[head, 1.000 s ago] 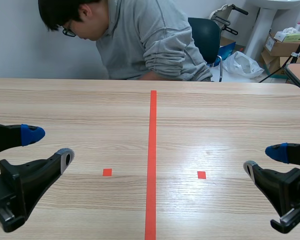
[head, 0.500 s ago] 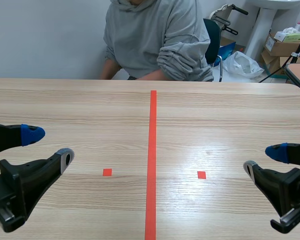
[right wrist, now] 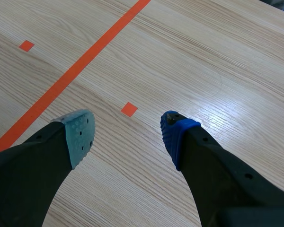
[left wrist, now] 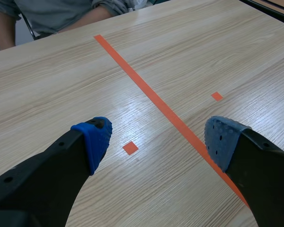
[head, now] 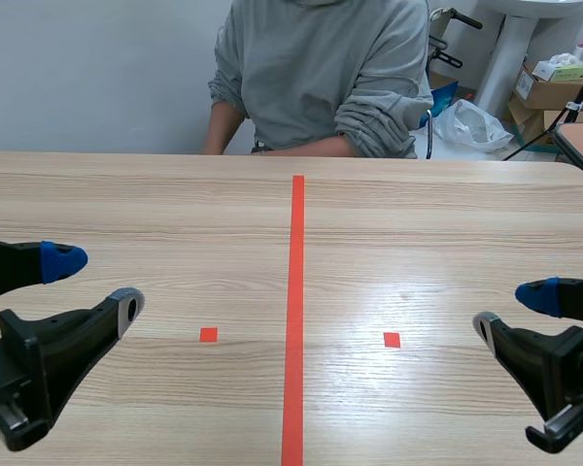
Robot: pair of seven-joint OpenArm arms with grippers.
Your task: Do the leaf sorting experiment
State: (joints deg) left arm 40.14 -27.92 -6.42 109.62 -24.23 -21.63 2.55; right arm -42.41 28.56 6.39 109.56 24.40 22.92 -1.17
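Hovering low over the near edge of the table point(head: 447, 223), the left claw point(head: 95, 283) comes in from the left with its two fingers spread wide and nothing between them. From the left wrist view, its blue pad point(left wrist: 97, 139) and its grey-blue pad point(left wrist: 222, 142) stand well apart. A small orange-red square point(left wrist: 130, 148) lies on the wood in the gap between them.

The right claw point(head: 510, 311) sits low at the right side, likewise gaping wide with no hold on anything. From its own wrist view, the grey-green pad point(right wrist: 79, 135) and the blue pad point(right wrist: 177, 135) flank bare wood, and another orange-red square point(right wrist: 128, 109) lies just ahead of the gap.

A long orange-red tape line point(head: 295, 291) runs down the middle of the table, away from the robot, with one square on each side of it.

Across the table sits a person in a grey hooded top point(head: 321, 68), arms bent toward the far edge; the hands seem to be below that edge, though I cannot be sure.

What is to be sorted cannot be placed from any of these views.
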